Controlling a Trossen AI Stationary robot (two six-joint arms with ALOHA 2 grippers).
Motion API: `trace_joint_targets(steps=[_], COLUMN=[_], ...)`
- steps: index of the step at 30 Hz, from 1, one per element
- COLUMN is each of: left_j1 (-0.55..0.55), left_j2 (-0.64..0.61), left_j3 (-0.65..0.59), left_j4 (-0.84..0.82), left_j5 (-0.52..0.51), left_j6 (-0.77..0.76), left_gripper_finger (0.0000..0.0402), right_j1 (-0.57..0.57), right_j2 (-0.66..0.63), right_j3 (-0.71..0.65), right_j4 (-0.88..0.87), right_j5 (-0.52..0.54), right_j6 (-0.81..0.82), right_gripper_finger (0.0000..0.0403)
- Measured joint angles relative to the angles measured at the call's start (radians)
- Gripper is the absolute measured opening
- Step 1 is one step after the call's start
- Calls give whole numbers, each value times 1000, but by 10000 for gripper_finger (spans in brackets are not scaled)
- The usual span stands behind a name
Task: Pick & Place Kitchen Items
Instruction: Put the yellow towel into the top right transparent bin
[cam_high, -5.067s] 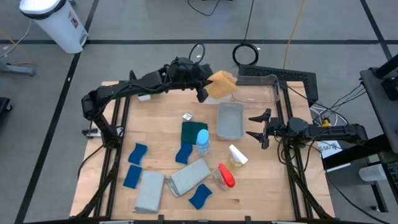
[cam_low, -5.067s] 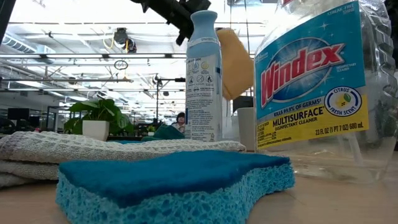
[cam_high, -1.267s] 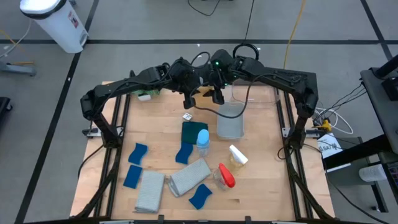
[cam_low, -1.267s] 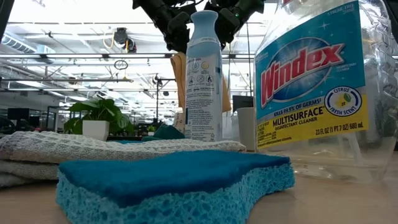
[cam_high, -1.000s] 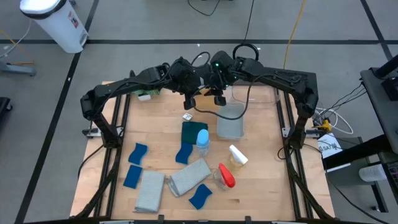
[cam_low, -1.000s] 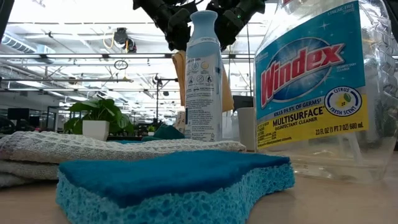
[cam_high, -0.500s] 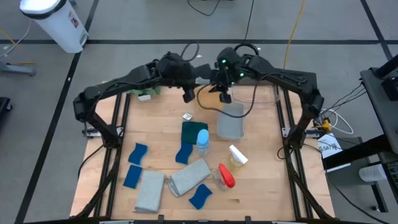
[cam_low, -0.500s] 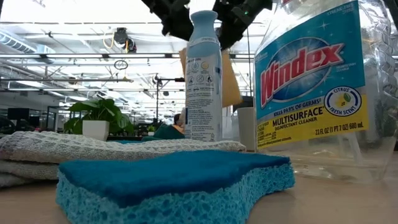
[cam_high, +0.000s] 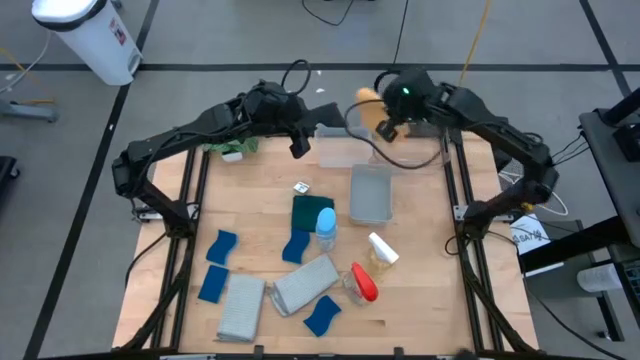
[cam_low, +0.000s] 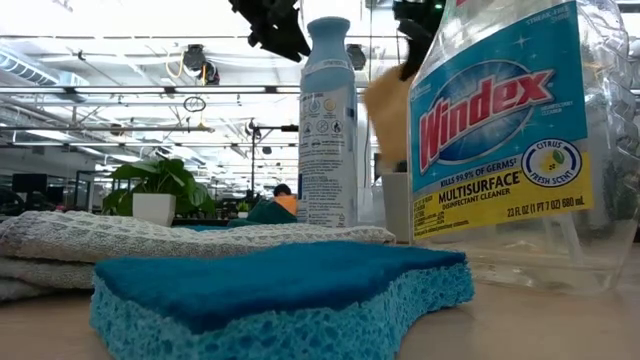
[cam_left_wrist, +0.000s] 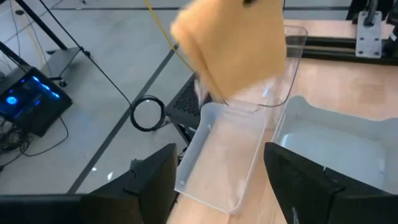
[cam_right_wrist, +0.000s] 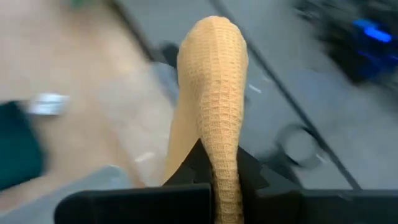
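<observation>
Orange cloth (cam_high: 368, 110) has just changed hands: a second ago both claws met on it above the clear bin (cam_high: 371, 193), and now it dangles from the right gripper (cam_high: 381, 127) alone, just beyond that bin's far end. My read is the handover is done and placing comes next. Right fingers are pressed tight on the cloth's top edge; the left gripper (cam_high: 298, 146), off the bin's far left corner, has spread wide and holds nothing
</observation>
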Motion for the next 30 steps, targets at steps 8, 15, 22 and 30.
trace_joint_targets(steps=[8, 15, 22, 30], left_j1=[0, -1, -1, -1], left_j2=[0, 0, 0, 0], left_j3=[-1, -1, -1, -1], left_j4=[1, 0, 0, 2], left_j5=[3, 4, 4, 4], left_j6=[2, -1, -15, -38], left_gripper_finger=[246, 246, 246, 246], right_j1=[0, 8, 16, 41], right_j2=[-277, -422, -398, -376], right_j3=[-432, -820, -1040, -1128], right_j4=[179, 570, 1002, 1077], right_j5=[347, 365, 212, 268], right_j6=[249, 399, 463, 510], right_gripper_finger=[1, 0, 0, 0])
